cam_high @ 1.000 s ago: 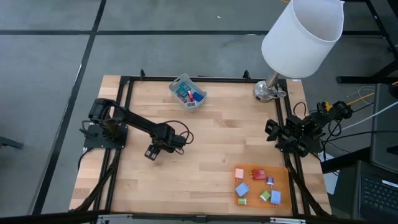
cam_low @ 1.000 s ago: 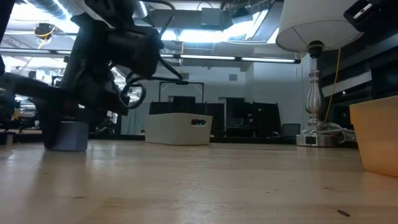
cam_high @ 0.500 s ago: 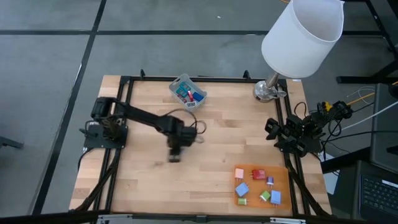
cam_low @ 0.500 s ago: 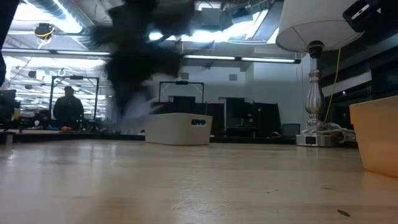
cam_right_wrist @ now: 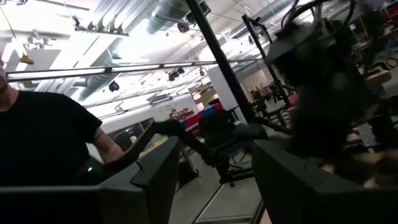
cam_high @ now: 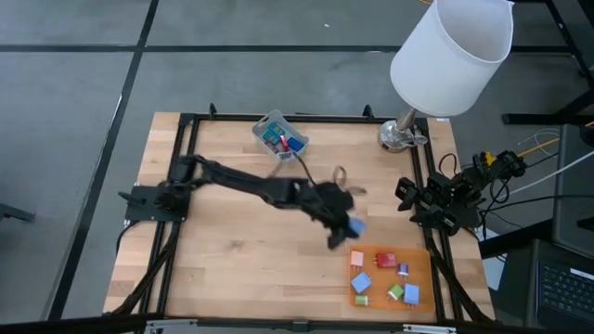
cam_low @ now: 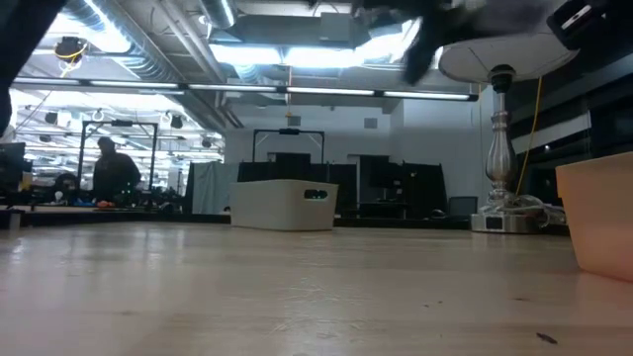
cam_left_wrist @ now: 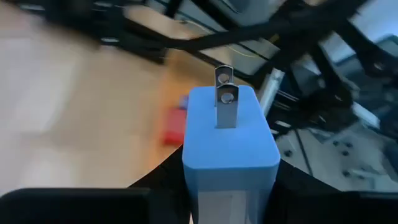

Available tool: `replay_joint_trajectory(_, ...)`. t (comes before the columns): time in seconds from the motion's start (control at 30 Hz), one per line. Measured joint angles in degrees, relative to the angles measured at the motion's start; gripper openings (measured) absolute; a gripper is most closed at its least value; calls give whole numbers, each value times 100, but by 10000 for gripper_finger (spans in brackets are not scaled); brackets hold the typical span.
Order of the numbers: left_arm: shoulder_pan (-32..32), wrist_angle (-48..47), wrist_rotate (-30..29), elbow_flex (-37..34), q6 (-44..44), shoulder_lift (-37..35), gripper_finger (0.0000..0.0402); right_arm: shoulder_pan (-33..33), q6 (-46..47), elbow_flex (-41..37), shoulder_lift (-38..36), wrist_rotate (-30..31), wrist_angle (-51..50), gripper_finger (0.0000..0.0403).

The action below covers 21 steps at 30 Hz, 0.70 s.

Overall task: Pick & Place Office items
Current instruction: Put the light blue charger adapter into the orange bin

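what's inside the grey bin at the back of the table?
The grey translucent plastic bin holds several small blocky pieces, blue ones plus something red. An exact count isn't possible, since they overlap and anything beneath the top pieces is covered.

- Bench (cam_high: 251,250): pale wood-plank top, framed by black rails.
- Grey translucent bin (cam_high: 280,137): stands near the far edge of the bench, left of the lamp.
- Orange bin (cam_high: 423,275): open box at the near right corner of the bench.
- Lamp: white shade (cam_high: 453,54) over a shiny metal base (cam_high: 401,134) at the far right corner.
- Person in a black short-sleeved shirt (cam_right_wrist: 43,143), close in the right wrist view.
- Another person (cam_low: 114,173) stands far back in the room, low view.
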Motion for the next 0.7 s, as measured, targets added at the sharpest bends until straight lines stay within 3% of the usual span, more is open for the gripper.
replay_joint_trajectory(0.37,-545,-366,58,3575,-89,2634,112,-1,202,1,-2,-214,8,201)
replay_joint_trajectory(0.53,-560,217,199,3446,-509,3080,112,-1,382,1,0,-369,1,200)
replay_joint_trajectory(0.7,-561,176,355,3453,-633,3254,112,1,452,-1,-2,-421,2,200)
